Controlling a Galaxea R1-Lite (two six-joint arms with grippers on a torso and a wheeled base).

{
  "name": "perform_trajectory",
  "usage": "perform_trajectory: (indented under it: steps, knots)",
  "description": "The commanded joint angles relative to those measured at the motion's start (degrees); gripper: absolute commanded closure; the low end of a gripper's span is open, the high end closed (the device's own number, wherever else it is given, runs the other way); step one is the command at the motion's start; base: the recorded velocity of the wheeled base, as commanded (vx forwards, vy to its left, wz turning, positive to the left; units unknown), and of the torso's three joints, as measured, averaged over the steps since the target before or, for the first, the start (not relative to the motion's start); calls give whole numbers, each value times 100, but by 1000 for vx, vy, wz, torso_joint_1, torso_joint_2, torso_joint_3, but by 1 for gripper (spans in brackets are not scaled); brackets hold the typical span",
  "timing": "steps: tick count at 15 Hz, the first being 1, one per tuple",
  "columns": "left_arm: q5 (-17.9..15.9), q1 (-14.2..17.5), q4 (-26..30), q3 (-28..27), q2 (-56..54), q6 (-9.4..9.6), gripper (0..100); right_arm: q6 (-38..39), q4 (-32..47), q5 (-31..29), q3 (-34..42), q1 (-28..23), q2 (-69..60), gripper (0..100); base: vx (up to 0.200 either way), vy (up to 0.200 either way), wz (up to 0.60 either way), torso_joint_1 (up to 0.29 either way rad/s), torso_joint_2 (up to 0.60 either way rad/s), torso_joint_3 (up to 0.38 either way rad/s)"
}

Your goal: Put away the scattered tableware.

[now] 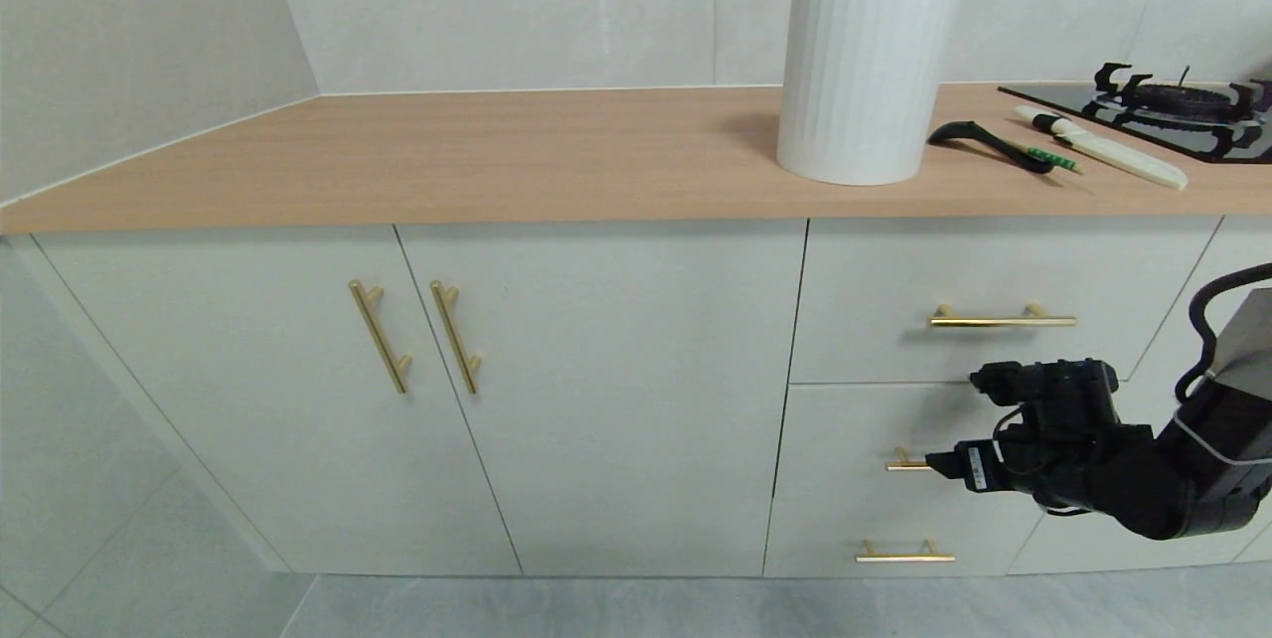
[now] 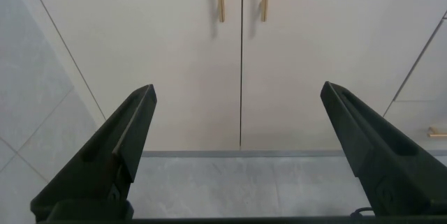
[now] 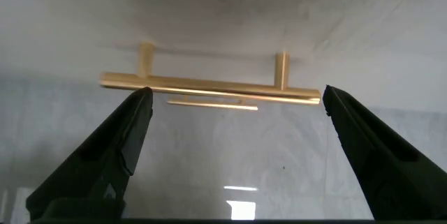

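On the wooden counter (image 1: 497, 151) lie a black spoon-like utensil (image 1: 984, 143), a green patterned stick (image 1: 1051, 159) and a white-bladed knife (image 1: 1103, 147), all to the right of a tall white ribbed container (image 1: 865, 62). My right gripper (image 1: 949, 461) hangs low in front of the drawer stack, just off the middle drawer's gold handle (image 1: 902, 465). In the right wrist view it (image 3: 235, 98) is open, its fingers flanking that gold handle (image 3: 209, 84). My left gripper (image 2: 237, 91) is open and faces the cabinet doors (image 2: 241, 77) near the floor.
A black gas hob (image 1: 1173, 111) sits at the counter's far right. Two cabinet doors with gold handles (image 1: 417, 335) fill the left half. The top drawer handle (image 1: 1002, 320) and bottom drawer handle (image 1: 904, 555) lie above and below my right gripper. Grey tiled floor (image 1: 596, 608) runs below.
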Motion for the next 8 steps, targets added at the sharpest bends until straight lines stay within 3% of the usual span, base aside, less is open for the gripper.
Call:
perform_trajectory:
  steps: [1,4,8]
  knots:
    - [2,0,-1,1,7,2,0,2,-86,-6,-17,-9,259,0,0,0,0,0,0,0]
    - [2,0,-1,1,7,2,0,-15,-842,-58,-8,-18,575,0,0,0,0,0,0,0]
    - [2,0,-1,1,7,2,0,-6,-991,-137,-105,-62,725,0,0,0,0,0,0,0]
